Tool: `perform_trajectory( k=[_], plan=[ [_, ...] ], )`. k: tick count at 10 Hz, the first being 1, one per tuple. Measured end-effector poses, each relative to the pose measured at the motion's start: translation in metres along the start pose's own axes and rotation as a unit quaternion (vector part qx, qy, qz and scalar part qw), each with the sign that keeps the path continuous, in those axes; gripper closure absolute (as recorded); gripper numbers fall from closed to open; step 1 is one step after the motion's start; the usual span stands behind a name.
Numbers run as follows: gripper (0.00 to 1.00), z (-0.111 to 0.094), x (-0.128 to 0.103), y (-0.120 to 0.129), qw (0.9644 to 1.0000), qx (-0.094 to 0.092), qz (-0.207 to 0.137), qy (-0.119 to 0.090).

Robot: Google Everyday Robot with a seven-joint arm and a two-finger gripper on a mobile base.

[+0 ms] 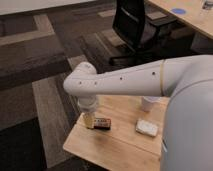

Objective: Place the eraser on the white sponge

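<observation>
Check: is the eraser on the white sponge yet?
No: the eraser lies on the table, apart from the white sponge; the hand is still high above the table.

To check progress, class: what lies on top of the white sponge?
Nothing: the white sponge is bare on top. The eraser lies on the table apart from it, with the gripper still high above the eraser. What is under the sponge is covered.

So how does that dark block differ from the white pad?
The eraser is almost black; the white sponge is pale. The eraser lies well below the pincer, left in view; the white sponge lies apart, further right. Both are small flat rectangles on the table.
</observation>
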Motion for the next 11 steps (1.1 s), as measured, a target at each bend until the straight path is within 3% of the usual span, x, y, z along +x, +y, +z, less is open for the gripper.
perform_trajectory(
  k=[3,9,11],
  plan=[
    [0.35,0.006,0.007,-0.010,0.9993,0.034,-0.014,0.001],
    [0.35,0.041,0.008,-0.009,0.9973,0.049,-0.050,-0.023],
    [0.35,0.051,0.002,-0.012,0.9958,0.058,-0.059,-0.040]
  ],
)
